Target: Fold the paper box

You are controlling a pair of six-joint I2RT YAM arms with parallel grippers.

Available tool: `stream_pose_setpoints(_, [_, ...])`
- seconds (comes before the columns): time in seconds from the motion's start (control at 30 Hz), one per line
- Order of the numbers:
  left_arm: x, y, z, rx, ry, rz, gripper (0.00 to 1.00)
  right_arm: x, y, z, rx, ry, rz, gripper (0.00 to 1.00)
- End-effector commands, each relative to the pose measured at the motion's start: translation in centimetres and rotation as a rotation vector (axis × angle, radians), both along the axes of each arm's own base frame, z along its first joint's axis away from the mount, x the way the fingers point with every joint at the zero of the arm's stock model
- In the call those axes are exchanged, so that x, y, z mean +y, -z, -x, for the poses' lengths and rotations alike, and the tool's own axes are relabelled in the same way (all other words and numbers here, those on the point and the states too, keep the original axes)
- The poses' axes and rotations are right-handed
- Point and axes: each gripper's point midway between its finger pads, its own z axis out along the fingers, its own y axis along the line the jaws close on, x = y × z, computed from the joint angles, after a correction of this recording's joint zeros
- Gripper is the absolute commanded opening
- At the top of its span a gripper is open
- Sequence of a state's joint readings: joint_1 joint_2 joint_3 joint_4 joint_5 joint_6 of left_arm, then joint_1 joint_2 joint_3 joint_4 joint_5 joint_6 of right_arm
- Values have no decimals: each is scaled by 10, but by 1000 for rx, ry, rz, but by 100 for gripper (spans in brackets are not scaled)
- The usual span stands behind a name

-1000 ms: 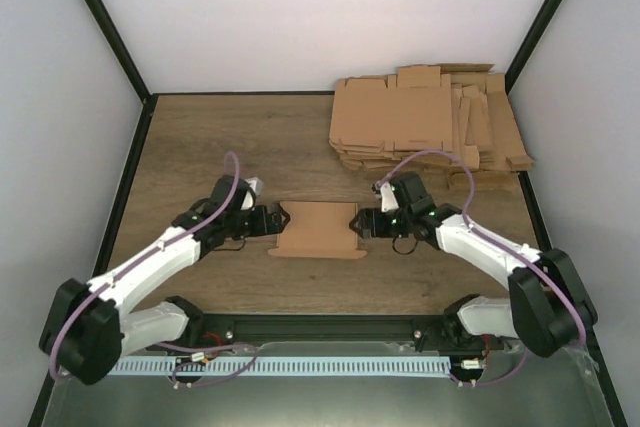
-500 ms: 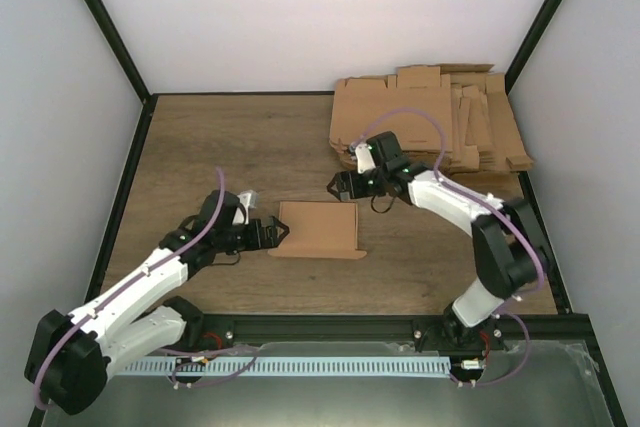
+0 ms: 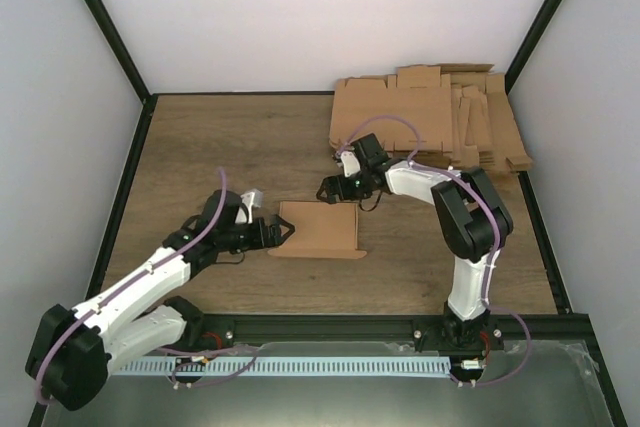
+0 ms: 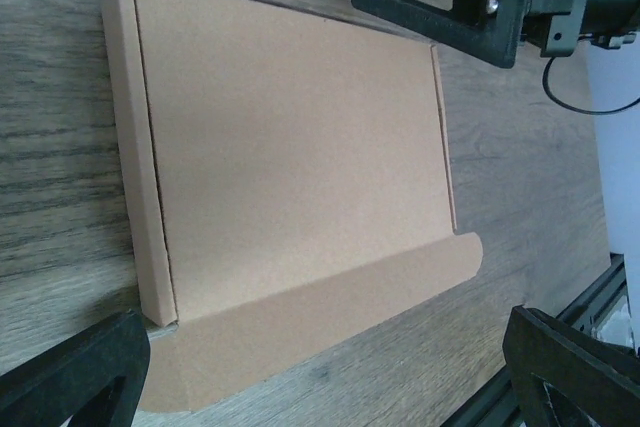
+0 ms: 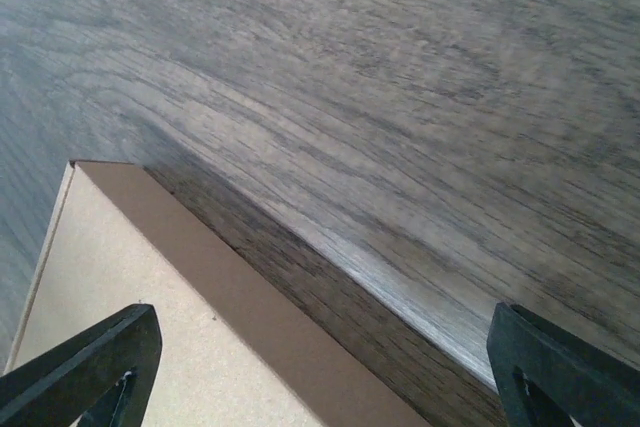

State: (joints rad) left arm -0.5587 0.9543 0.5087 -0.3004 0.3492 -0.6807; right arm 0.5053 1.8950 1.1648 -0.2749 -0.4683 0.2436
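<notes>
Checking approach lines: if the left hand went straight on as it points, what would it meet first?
Probably the paper box, at its near side edge; the open left hand aims at it.

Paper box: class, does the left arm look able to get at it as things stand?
Probably yes: the open left gripper sits right beside the paper box, with nothing between them.

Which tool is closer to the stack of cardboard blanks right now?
Right. The right tool is just in front of the stack, by the box's far edge; the left tool is farther, at the box's left side.
</notes>
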Motion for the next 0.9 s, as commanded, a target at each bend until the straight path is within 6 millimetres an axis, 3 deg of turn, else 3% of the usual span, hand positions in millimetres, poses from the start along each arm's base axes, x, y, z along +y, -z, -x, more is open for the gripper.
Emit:
stream_pose_setpoints(0.0, [-12,-12,-5,-23,42,31,100,12,-10,3,-12,-51,-75,91])
stream_pose_setpoints(0.27, [-21,-37,-12,-60,67,54,100,5,-1,55,94,-89,-155,86])
stream_pose_setpoints(0.43, [-21,-35,-13,-54,70,27,100,-7,8,91,147,-84,-172,84])
stream_pose_setpoints(0.63, [-23,-33,-13,-42,83,26,99,-16,-1,103,134,-76,-170,80])
stream_pose_setpoints(0.87, [-27,-51,-8,18,87,47,99,-17,8,108,157,-84,-170,58])
